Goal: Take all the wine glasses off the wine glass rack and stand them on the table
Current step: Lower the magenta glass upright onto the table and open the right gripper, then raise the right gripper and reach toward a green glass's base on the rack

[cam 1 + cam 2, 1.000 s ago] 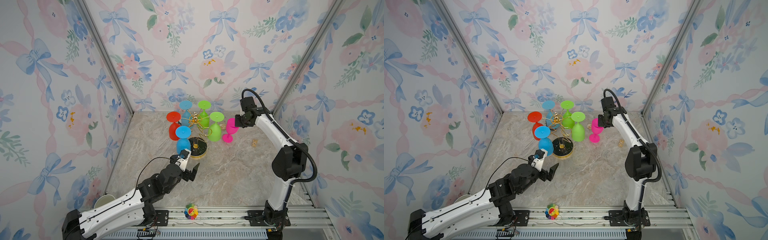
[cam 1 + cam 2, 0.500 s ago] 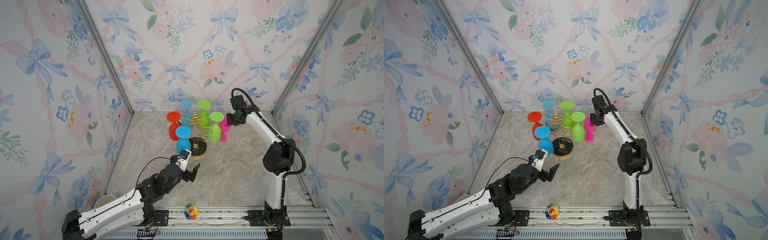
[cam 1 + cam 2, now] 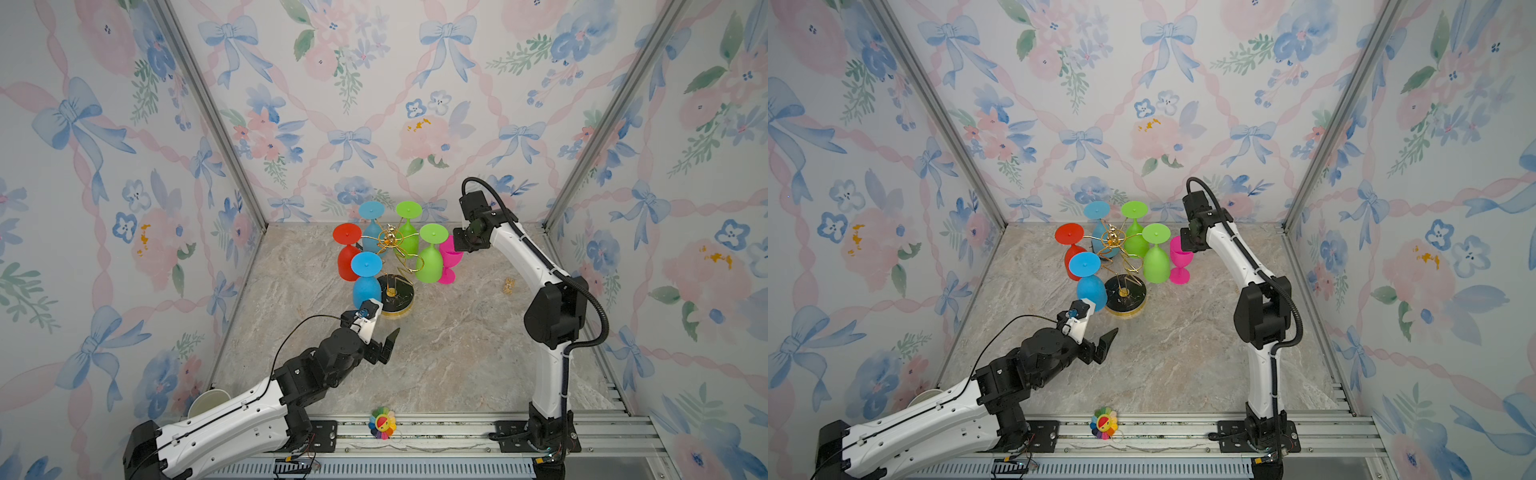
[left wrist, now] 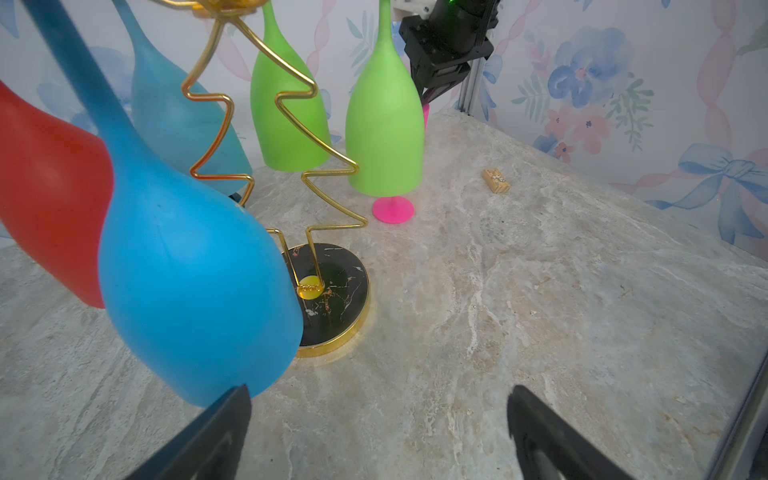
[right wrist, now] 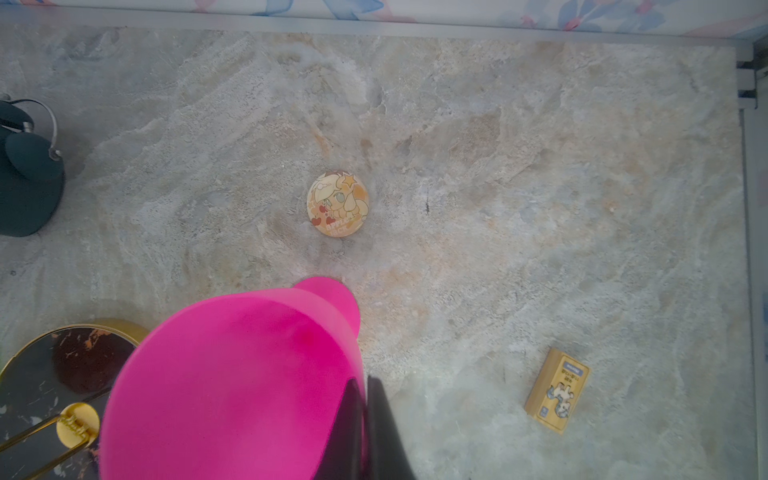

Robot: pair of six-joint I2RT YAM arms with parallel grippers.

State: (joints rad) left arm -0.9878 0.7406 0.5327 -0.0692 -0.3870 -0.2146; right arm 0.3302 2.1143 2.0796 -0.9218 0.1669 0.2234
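Standing upright just beside the gold wire wine glass rack (image 3: pixel 1113 240) with its round black marbled base, the hot-pink plastic-looking wine glass (image 3: pixel 1179 259) is off its loop, and its foot seems to rest on the surface. The right gripper (image 5: pixel 365 399) pinches the bowl's rim, jaws almost shut with one finger inside the bowl and one outside. By my reading the removal is done; only letting go and backing away remain. The left gripper (image 4: pixel 378 395) is spread wide and empty, with a hanging sky-blue inverted glass (image 4: pixel 187 291) just ahead of one jaw.

Beige marbled stone-look tabletop (image 3: pixel 1183 353) lies below both grippers. A round cartoon badge (image 5: pixel 337 204) sits beyond the pink glass from the right jaws, and a small yellow box (image 5: pixel 557 392) lies off to their side. Pastel bow-and-flower wallpaper (image 3: pixel 1142 104) on three walls encloses the cell.
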